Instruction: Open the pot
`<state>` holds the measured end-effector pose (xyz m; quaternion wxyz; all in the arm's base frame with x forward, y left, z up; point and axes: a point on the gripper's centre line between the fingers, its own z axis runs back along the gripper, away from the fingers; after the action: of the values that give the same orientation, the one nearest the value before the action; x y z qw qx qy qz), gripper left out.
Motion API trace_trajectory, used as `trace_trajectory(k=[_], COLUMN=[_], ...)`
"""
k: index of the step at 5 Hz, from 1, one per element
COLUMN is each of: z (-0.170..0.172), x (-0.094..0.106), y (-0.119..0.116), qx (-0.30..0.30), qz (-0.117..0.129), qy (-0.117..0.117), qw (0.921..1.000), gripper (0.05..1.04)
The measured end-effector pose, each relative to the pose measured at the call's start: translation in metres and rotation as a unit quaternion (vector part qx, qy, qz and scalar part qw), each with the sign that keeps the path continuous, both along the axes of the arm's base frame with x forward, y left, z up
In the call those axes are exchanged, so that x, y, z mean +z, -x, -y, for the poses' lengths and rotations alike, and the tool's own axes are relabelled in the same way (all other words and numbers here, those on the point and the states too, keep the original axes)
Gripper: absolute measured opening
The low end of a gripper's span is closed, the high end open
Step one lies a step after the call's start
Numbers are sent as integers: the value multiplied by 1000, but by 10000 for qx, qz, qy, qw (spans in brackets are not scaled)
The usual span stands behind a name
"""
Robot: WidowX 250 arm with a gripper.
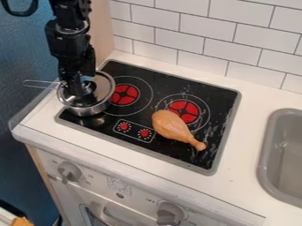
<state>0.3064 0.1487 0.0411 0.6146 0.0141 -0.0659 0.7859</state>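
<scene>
A black robot arm [68, 33] comes down from the upper left, nearly upright, its gripper [80, 90] pointing down at the top of a silvery metal saucepan [88, 109]; I cannot tell whether the claw is apart, together or clamped on anything. The saucepan stands upright at the left side of the black toy cooktop [162, 80], its round rim partly hidden by the gripper. Its thin wire handle [40, 84] points left, past the cooktop's edge, so its long axis runs roughly left to right. A toy chicken drumstick [172, 126] lies to its right, bone end toward the lower right
</scene>
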Motion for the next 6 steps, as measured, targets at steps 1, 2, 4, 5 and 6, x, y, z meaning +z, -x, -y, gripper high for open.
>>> trace_trajectory(k=[1, 2, 4, 5, 6], z=[1, -1, 0, 7, 27], x=[-6, -7, -7, -3, 34], y=[-1, -1, -1, -1, -8], qx=[-75, -67, -85, -178, -360], qz=[29, 4, -42, -101, 238], qy=[145, 81, -9, -106, -410], qw=[9999, 9999, 10000, 9997, 9982], gripper=[678, 382, 283, 283, 283])
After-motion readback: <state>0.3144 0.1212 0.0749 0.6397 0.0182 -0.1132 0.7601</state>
